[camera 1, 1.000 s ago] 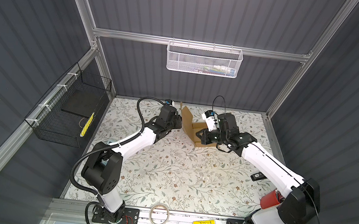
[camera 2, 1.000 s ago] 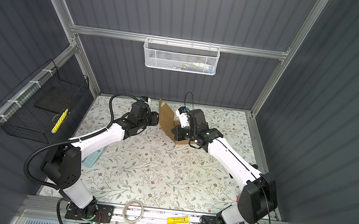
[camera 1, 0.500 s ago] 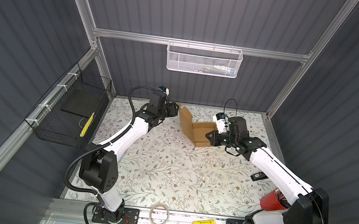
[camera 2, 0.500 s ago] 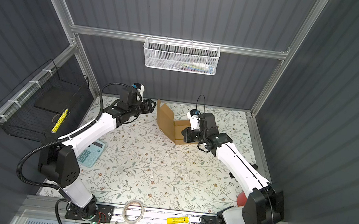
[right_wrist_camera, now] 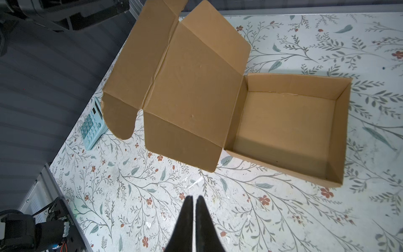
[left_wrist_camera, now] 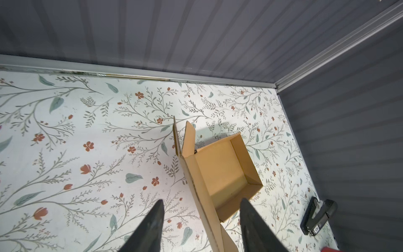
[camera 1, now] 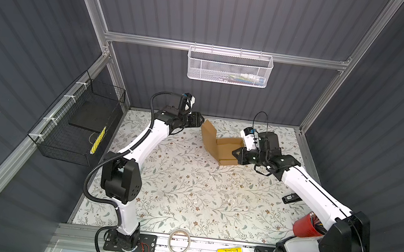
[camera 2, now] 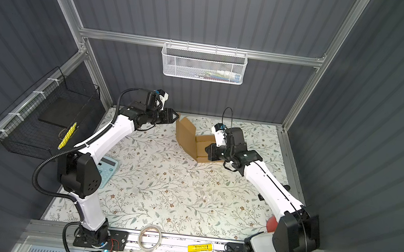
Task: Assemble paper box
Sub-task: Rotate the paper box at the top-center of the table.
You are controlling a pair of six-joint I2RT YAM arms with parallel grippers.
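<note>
Ok, both top views: paper box (camera 1: 228, 148) on the floral table (camera 1: 187, 188), tray formed, lid raised and leaning toward the left gripper (camera 1: 197, 124), whose tips are just beside the lid. Right gripper (camera 1: 236, 154) is at the tray's opposite side; contact unclear.
Left wrist: 2 fingers (left_wrist_camera: 152, 224) spread apart, lid edge runs between them, unclamped.
Right wrist: 2 fingers (right_wrist_camera: 187, 218) pressed together on nothing, box ahead of the tips, apart.
</note>
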